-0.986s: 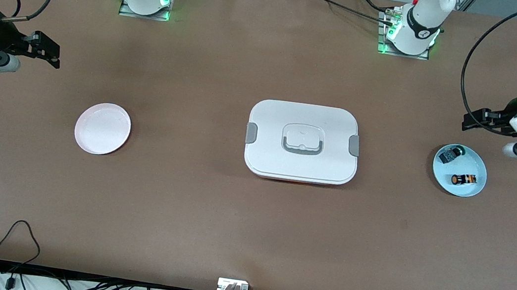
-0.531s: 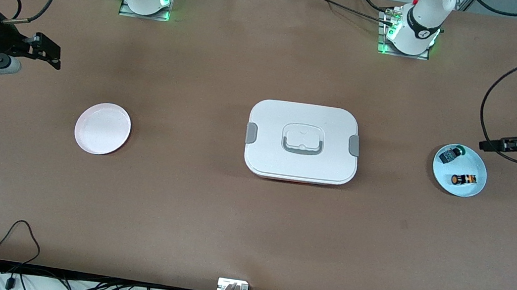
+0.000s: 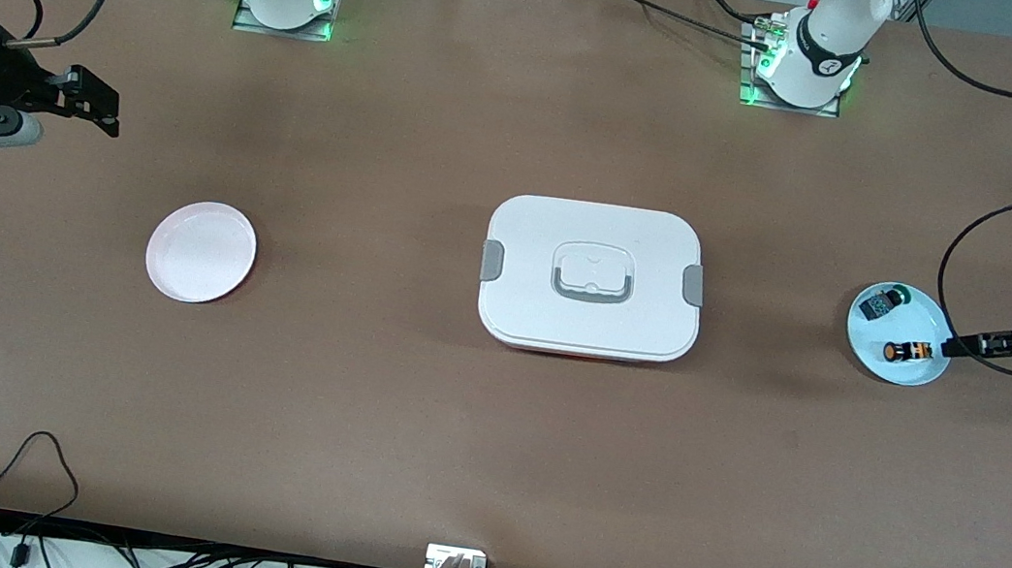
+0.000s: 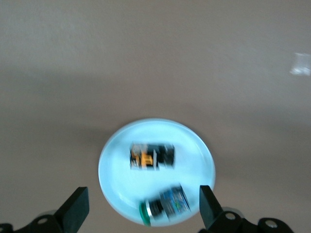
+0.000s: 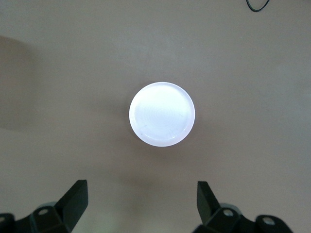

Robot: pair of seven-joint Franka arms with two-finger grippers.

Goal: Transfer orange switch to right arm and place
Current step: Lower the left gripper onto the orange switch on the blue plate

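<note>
The left gripper hangs just at the edge of the light blue dish, at the left arm's end of the table, its two fingers spread wide with nothing between them. Seen from the front camera, the orange switch lies at about nine o'clock from those fingertips, very near, resting in the dish on its side. Its long axis runs roughly along the nine-to-three line, so it points almost straight at the gripper. To my eye that is the thing to sort out before closing: the fingers should straddle the short width, not the ends.

In the same dish, at about eleven o'clock from the switch and farther from the front camera, sits a green-capped part, close but apart from it.

The right gripper waits, also wide open and empty, at the right arm's end of the table. The pink plate lies at about four o'clock from it. A white lidded box sits mid-table between the two dishes. The left arm is plainly the nearer one.
</note>
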